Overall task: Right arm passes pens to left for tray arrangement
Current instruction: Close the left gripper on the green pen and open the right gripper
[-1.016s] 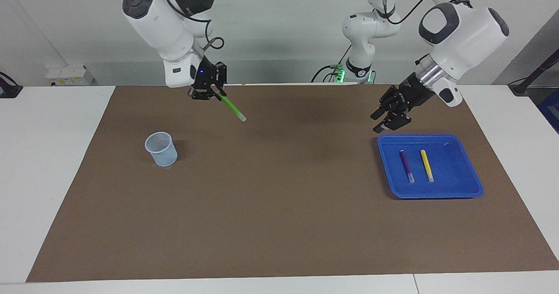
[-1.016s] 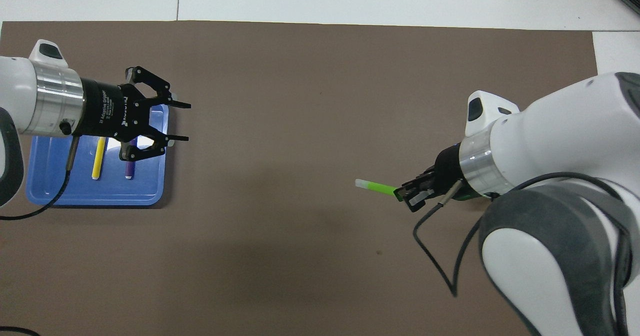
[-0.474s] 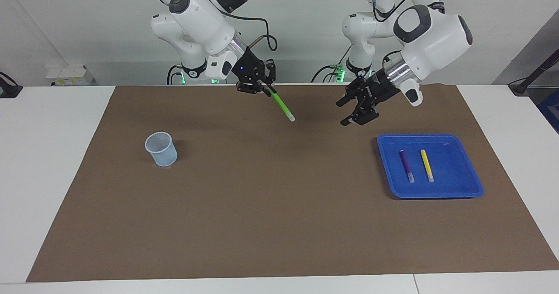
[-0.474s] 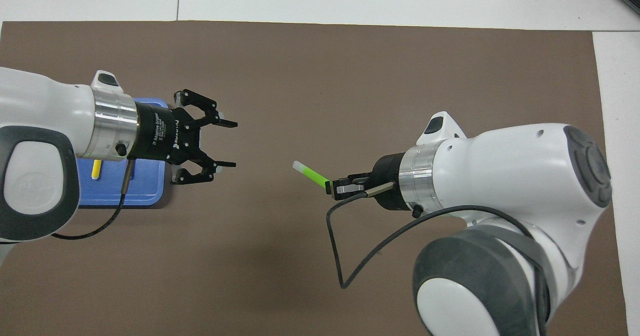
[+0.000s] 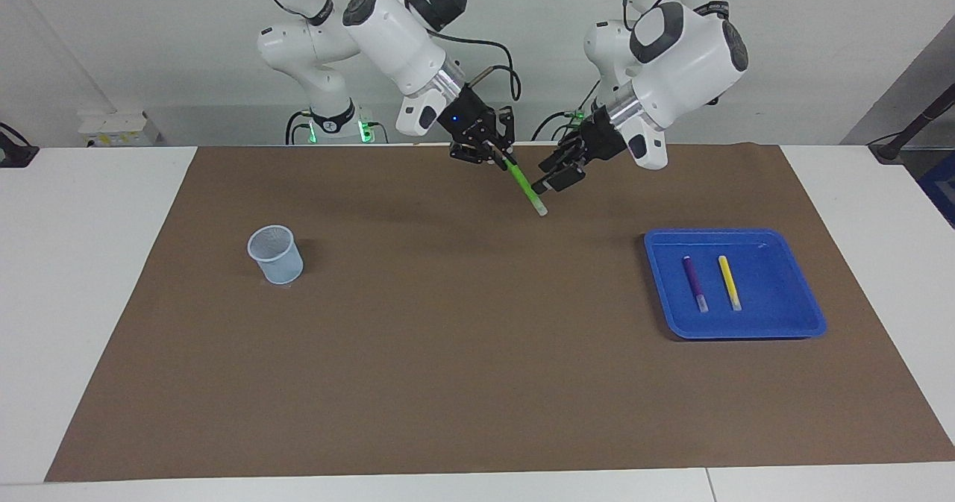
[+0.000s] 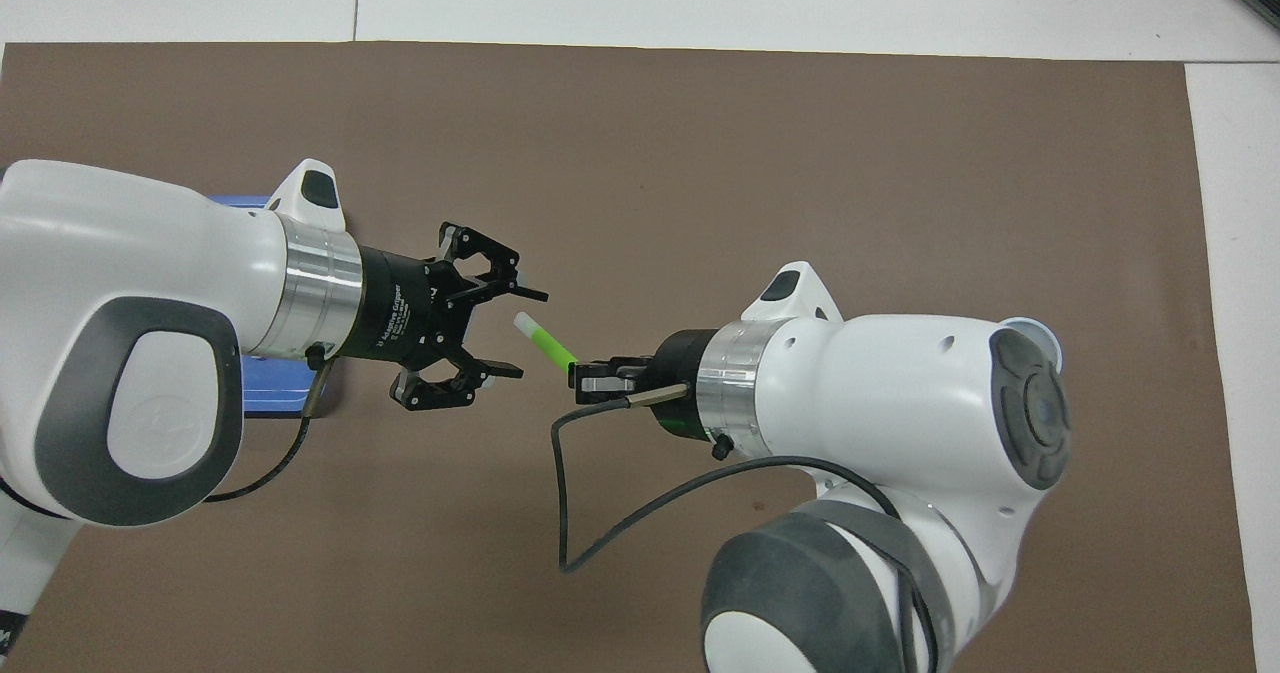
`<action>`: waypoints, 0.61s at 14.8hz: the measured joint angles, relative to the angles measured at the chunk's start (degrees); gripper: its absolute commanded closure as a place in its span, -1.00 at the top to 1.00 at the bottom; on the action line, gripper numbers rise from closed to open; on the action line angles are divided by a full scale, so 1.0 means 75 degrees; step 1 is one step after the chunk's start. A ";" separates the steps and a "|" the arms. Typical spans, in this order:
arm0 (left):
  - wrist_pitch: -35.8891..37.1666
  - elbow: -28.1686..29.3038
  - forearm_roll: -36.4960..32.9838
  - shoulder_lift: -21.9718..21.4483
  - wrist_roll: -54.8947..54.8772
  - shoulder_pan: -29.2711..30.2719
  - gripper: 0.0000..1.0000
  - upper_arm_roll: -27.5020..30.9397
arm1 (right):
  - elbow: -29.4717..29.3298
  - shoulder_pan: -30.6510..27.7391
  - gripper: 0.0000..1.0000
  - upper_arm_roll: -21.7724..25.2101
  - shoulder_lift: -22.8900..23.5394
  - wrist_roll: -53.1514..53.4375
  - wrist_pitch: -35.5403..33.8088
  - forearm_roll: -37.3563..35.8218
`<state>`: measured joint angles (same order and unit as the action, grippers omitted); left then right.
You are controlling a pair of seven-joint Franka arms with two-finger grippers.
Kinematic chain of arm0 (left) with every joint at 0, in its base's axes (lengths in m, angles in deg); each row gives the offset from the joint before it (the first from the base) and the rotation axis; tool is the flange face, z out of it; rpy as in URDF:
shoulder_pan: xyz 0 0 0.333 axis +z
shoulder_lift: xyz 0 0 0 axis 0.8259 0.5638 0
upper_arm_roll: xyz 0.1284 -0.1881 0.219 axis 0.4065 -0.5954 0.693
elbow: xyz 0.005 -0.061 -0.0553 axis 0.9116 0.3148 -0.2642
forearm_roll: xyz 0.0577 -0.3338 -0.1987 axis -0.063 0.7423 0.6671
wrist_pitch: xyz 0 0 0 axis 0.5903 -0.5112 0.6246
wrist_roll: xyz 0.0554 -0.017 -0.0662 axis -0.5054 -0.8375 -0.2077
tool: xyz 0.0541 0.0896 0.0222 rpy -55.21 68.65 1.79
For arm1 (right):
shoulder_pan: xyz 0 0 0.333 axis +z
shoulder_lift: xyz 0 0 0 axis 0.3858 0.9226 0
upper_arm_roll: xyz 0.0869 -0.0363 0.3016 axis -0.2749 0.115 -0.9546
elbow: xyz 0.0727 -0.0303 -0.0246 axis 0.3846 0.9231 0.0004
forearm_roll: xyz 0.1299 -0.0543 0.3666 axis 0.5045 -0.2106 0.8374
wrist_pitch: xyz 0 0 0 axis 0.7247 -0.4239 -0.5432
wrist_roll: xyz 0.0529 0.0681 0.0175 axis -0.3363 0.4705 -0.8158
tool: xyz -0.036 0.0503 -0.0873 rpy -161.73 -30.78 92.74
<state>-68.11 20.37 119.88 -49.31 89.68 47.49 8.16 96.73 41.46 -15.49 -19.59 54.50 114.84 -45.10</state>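
My right gripper (image 5: 501, 159) (image 6: 584, 381) is shut on the upper end of the green pen (image 5: 527, 188) (image 6: 547, 342), held up over the mat's middle strip near the robots, pale tip slanting down. My left gripper (image 5: 555, 177) (image 6: 527, 334) is open and faces it. From overhead the pen's tip lies between the left fingers; in the facing view the pen sits just beside them, no contact showing. The blue tray (image 5: 772, 293) (image 6: 268, 399) lies toward the left arm's end, with the purple pen (image 5: 694, 283) and the yellow pen (image 5: 729, 282) side by side in it.
A small pale mesh cup (image 5: 276, 254) stands on the brown mat (image 5: 462, 353) toward the right arm's end. From overhead the left arm covers most of the tray, and the right arm covers nearly all of the cup.
Both arms have swung in toward the table's middle. The right gripper carried the green pen toward the left one. The left gripper left the tray's edge and opened wider.
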 measured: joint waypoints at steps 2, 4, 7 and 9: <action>0.0001 0.0166 0.0001 -0.0068 -0.0188 -0.0094 0.47 0.0000 | -0.0001 0.0008 -1.00 0.0005 0.0009 0.0054 0.0019 0.0013; -0.0041 0.0375 0.0002 -0.0168 -0.0197 -0.0142 0.47 0.0001 | -0.0001 0.0008 -1.00 0.0016 0.0010 0.0056 0.0019 0.0015; -0.0454 0.0761 0.0005 -0.0328 -0.0206 -0.0162 0.46 0.0003 | -0.0001 0.0008 -1.00 0.0019 0.0010 0.0056 0.0019 0.0015; -0.0678 0.0856 0.0024 -0.0365 -0.0208 -0.0219 0.46 0.0002 | -0.0001 0.0008 -1.00 0.0019 0.0010 0.0056 0.0019 0.0015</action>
<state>-73.20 26.79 120.06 -52.05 88.12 45.85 8.17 96.72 41.52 -15.35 -19.52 54.92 114.98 -44.98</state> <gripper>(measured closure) 0.300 0.828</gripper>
